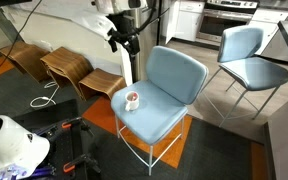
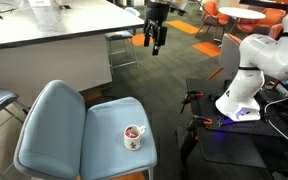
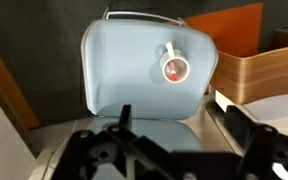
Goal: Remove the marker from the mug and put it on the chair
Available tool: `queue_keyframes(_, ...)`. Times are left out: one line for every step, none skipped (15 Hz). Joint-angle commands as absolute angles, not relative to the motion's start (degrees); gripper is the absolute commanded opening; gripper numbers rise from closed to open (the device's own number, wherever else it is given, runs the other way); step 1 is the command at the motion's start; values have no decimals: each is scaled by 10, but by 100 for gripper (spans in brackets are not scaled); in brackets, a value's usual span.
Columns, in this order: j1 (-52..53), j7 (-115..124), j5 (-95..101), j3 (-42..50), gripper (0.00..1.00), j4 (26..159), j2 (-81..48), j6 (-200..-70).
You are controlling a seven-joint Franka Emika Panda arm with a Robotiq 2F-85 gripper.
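The black two-fingered end effector [image 2: 154, 44] hangs high, its fingers spread wide with nothing between them, well apart from the light-blue padded chair [image 2: 79, 130] on thin white wire legs. On the chair's seat stands the small white handled mug [image 2: 133, 136], with the short red-pink marker [image 3: 174, 69] inside it. In the wrist view the mug lies at about two o'clock from the seat's centre. The marker looks light, stiff and smooth, so I'd judge it could slip. Pinching across its barrel, on whatever part clears the rim, seems best, though how much does is too small to tell. The mug looks light too and might tip if nudged.
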State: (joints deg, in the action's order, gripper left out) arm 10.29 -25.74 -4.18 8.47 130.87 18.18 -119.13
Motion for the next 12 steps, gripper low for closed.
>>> queue_keyframes(92, -285, -72, 58, 100, 1263, 83, -1226)
queue_keyframes(89, -286, -78, 50, 100, 1257, 57, -1242)
queue_keyframes(86, -293, -83, 41, 100, 1251, 33, -1257)
queue_keyframes(83, -306, -86, 33, 100, 1247, 11, -1270)
queue_keyframes(79, -313, -85, 24, 100, 1242, -12, -1284)
queue_keyframes(75, -322, -86, 15, 100, 1238, -33, -1297)
queue_keyframes(70, -327, -84, 6, 100, 1235, -50, -1309)
queue_keyframes(67, -325, -82, -3, 100, 1232, -69, -1323)
queue_keyframes(63, -322, -81, -12, 100, 1228, -85, -1334)
queue_keyframes(60, -311, -79, -21, 100, 1226, -103, -1349)
queue_keyframes(58, -301, -76, -30, 100, 1222, -120, -1362)
queue_keyframes(57, -292, -74, -38, 100, 1219, -138, -1377)
